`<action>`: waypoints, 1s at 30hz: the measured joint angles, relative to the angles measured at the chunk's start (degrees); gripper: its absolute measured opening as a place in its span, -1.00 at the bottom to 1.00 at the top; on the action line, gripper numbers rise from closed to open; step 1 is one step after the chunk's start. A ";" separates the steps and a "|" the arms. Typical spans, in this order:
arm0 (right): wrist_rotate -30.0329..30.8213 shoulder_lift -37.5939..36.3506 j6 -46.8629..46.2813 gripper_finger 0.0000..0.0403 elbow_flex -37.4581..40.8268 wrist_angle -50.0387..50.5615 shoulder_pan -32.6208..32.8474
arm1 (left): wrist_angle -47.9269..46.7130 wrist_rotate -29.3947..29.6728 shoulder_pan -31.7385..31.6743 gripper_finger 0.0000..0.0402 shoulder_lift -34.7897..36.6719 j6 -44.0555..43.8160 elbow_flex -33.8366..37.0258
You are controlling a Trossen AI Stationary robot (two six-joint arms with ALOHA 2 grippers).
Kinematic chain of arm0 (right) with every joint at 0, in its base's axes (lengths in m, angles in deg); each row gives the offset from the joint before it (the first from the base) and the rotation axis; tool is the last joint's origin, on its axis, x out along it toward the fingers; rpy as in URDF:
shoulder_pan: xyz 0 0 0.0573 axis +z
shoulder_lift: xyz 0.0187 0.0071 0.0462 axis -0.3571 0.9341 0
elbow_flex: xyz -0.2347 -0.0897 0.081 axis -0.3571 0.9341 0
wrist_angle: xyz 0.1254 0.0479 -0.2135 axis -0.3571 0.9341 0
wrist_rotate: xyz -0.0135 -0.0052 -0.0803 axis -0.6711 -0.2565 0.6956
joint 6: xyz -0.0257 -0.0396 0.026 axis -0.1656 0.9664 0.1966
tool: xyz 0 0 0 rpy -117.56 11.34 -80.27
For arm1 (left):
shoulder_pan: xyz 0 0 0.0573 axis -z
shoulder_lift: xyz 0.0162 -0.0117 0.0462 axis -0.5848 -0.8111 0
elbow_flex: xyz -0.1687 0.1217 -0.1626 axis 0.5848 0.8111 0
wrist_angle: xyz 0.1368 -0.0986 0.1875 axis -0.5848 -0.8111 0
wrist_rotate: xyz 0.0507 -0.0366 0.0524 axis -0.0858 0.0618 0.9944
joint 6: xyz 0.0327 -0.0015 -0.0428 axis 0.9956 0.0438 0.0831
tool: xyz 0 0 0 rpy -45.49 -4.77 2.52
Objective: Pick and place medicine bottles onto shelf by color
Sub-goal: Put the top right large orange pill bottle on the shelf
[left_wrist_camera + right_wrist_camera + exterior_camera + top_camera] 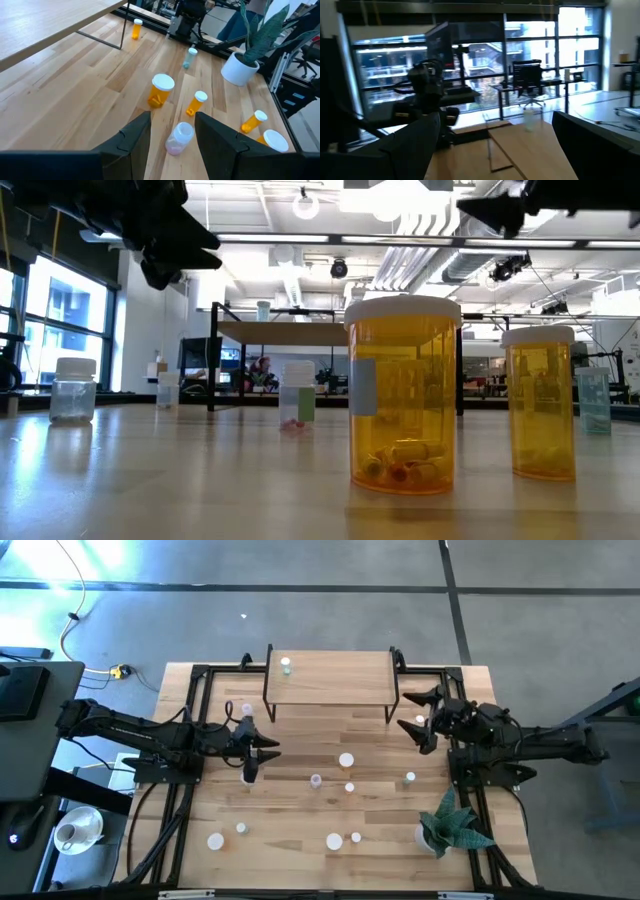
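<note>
On the small light-wood shelf on thin black legs [330, 678] at the far side of the butcher-block table [300, 830], just one pale green white-capped medicine bottle [286, 666] stands near the left end, so the sorting appears barely begun. About ten bottles are scattered over the tabletop, among them a large orange bottle with a white cap [346, 760], a small whitish bottle with pinkish contents [316, 780] and two small ones near the front left [216, 840].

The left gripper [262, 754] hangs above the table's left-centre with its two dark fingers [129, 145] spread apart and nothing between them. In the left wrist view the whitish bottle [179, 138] sits just ahead of the gap between those fingers, with the large orange bottle [161, 90] a little beyond it, which suggests the whitish one is the next pick.

The right gripper [424, 712] hovers beside the shelf's right end, fingers parted and empty, well apart from any bottle. A potted green plant in a white pot [450, 825] stands at the table's front right.
</note>
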 joint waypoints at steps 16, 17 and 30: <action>-15.78 18.85 -5.54 0.88 -8.46 1.64 0.00 | 0.02 0.22 0.00 -0.28 0.00 2.65 0.00; -15.79 19.83 -6.36 0.88 -8.47 1.58 0.00 | 0.02 0.22 0.00 -0.28 0.00 2.53 0.00; -2.65 32.32 -8.55 0.88 -8.49 1.16 6.81 | 0.02 0.22 0.00 -0.28 0.00 2.33 0.00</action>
